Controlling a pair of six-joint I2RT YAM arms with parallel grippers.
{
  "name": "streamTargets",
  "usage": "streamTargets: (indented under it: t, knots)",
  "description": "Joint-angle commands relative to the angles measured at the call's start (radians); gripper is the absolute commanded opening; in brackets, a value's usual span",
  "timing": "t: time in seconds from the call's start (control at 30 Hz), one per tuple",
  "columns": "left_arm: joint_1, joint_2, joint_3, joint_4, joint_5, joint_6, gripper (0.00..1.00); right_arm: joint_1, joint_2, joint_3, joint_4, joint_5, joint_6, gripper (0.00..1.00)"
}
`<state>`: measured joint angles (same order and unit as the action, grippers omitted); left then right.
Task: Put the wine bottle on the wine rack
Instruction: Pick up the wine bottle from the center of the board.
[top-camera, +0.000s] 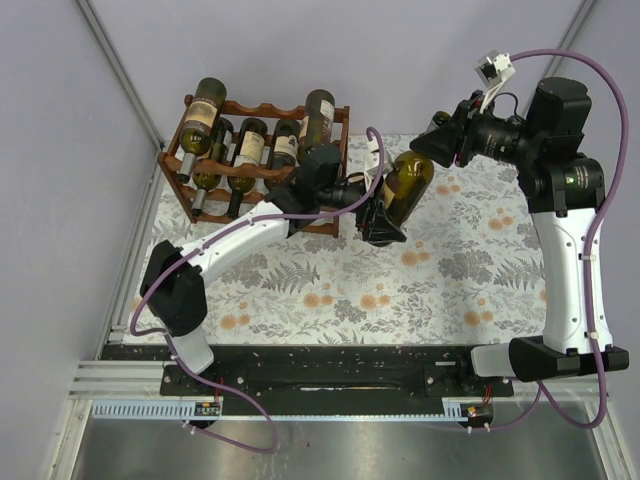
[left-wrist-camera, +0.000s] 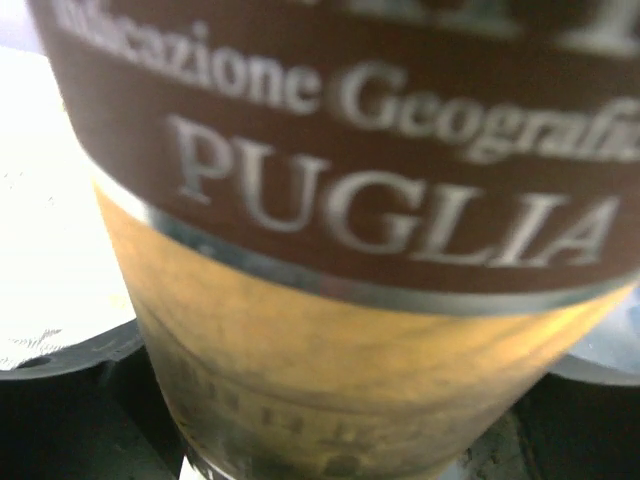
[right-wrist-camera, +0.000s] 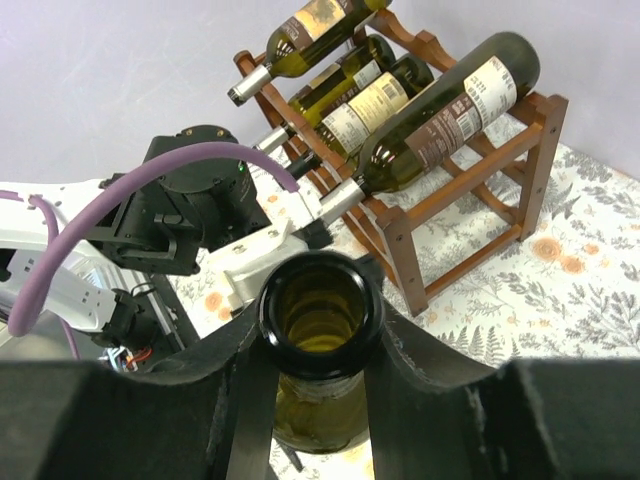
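**A:** The right gripper (right-wrist-camera: 320, 345) was clenched on the neck of the wine bottle (top-camera: 408, 180), with the open mouth poking up between its fingers.

**B:** And the left gripper (top-camera: 381, 222)?

**A:** That one was down at the fat end, jaws either side of the brown label (left-wrist-camera: 380, 170), the one reading PUGLIA. Whether they had bitten or only bracketed the glass, I couldn't tell. The lens was far too close.

**B:** So the bottle was in the air?

**A:** It hung aslant between the two arms, above the floral tablecloth (top-camera: 330, 290). That put it just right of the wine rack (right-wrist-camera: 398, 255) at the far left of the table, and not on it yet.

**B:** Busy rack, too.

**A:** I counted five stored bottles (top-camera: 248, 148), two on the top rails at either end and three below. The scallops between the top pair looked free to me.

**B:** What did the handover call for?

**A:** For my money, the left jaws needed to close square on the body before the right let go of the neck. Glass is slick, and that heavy end would swing. After that the bottle wanted to go in level, clear of the neighbouring necks. It had to be seated in both scallops before anything opened.
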<state>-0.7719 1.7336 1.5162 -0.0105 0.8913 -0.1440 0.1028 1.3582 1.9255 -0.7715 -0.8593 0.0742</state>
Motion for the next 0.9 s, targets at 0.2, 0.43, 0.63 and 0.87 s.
streamTargets:
  t: [0.2, 0.43, 0.63, 0.87]
  knots:
    - [0.006, 0.001, 0.035, 0.121, 0.100, -0.071, 0.00, 0.015, -0.033, -0.009, 0.098, -0.040, 0.018, 0.00]
    - [0.059, -0.074, 0.021, -0.012, 0.095, 0.027, 0.00, 0.015, -0.044, -0.014, 0.026, -0.007, -0.056, 0.28]
    - [0.089, -0.166, -0.004, -0.077, 0.078, 0.092, 0.00, 0.015, -0.047, -0.042, 0.020, -0.001, -0.065, 0.65]
    - [0.111, -0.226, -0.013, -0.053, 0.061, 0.043, 0.00, 0.015, -0.056, -0.114, 0.128, -0.081, 0.021, 1.00]
